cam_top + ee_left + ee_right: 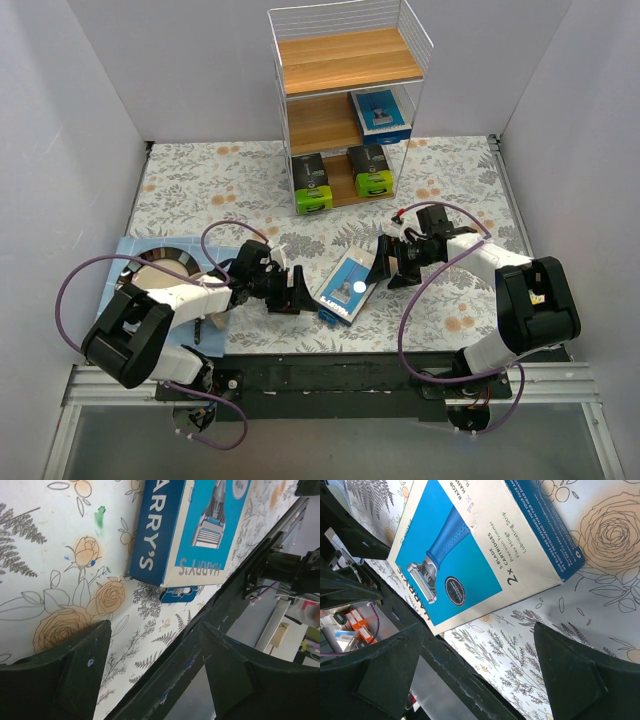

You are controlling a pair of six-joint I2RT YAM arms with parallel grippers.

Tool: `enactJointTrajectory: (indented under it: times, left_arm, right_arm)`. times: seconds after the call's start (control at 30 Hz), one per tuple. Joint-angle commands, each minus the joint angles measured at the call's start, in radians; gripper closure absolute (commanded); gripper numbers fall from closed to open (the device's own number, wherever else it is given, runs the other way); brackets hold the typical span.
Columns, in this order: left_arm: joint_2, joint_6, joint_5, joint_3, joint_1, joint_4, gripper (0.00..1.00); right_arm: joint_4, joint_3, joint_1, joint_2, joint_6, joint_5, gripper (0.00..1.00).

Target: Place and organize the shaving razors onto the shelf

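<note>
Grippers (304, 290) (386, 265) agape, low, seemingly off pack (347, 286)

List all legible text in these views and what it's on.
"HARRY'S": loose razor pack, blue side and front panel.
"2x CARTRIDGES", "5 BLADE", "Flex Hinge", "Precision Trimmer", "Lubricating Strip": same front panel.
White print on its blue edge: too small.
On the shelf, the second razor pack and green-and-black boxes: too small to read.

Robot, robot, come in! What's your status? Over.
Left claw and right claw open, empty. One razor pack flat on table between them; other pack on middle board of shelf. Nothing on the pack.
</note>
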Motion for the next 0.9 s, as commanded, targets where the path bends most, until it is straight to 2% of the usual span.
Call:
enactJointTrajectory:
  times: [0.0,0.17,0.3,0.43,0.5,0.6,0.63,0.67,0.83,0.87]
  left_arm:
    - [0.021,-0.062,0.064,-0.041,-0.002,0.164,0.31]
    - [0.081,-0.067,0.11,-0.052,-0.035,0.278,0.36]
    - [0.144,-0.059,0.094,-0.023,-0.072,0.296,0.38]
    - [0.236,-0.052,0.11,0.008,-0.088,0.329,0.49]
    - [0.254,-0.052,0.104,0.017,-0.094,0.329,0.5]
    - [0.291,-0.052,0.106,0.031,-0.094,0.342,0.6]
    - [0.308,-0.052,0.111,0.034,-0.094,0.358,0.7]
    - [0.314,-0.052,0.119,0.039,-0.094,0.361,0.74]
    - [0.32,-0.033,0.139,0.066,-0.092,0.356,0.82]
    - [0.31,-0.026,0.142,0.079,-0.091,0.353,0.86]
  right_arm:
    - [0.021,0.0,-0.002,-0.02,-0.004,-0.004,0.02]
    - [0.036,-0.019,-0.007,-0.012,0.008,-0.006,0.02]
    - [0.043,-0.02,-0.017,-0.014,0.025,-0.007,0.01]
    - [0.047,-0.019,-0.024,-0.011,0.036,-0.011,0.01]
    - [0.049,-0.022,-0.031,-0.011,0.042,-0.011,0.01]
    - [0.059,-0.031,-0.039,-0.006,0.054,-0.012,0.01]
    - [0.061,-0.034,-0.04,-0.004,0.059,-0.012,0.01]
    - [0.064,-0.035,-0.042,-0.003,0.062,-0.012,0.01]
    - [0.067,-0.035,-0.048,0.006,0.062,-0.011,0.01]
    - [0.064,-0.031,-0.051,0.008,0.056,-0.011,0.01]
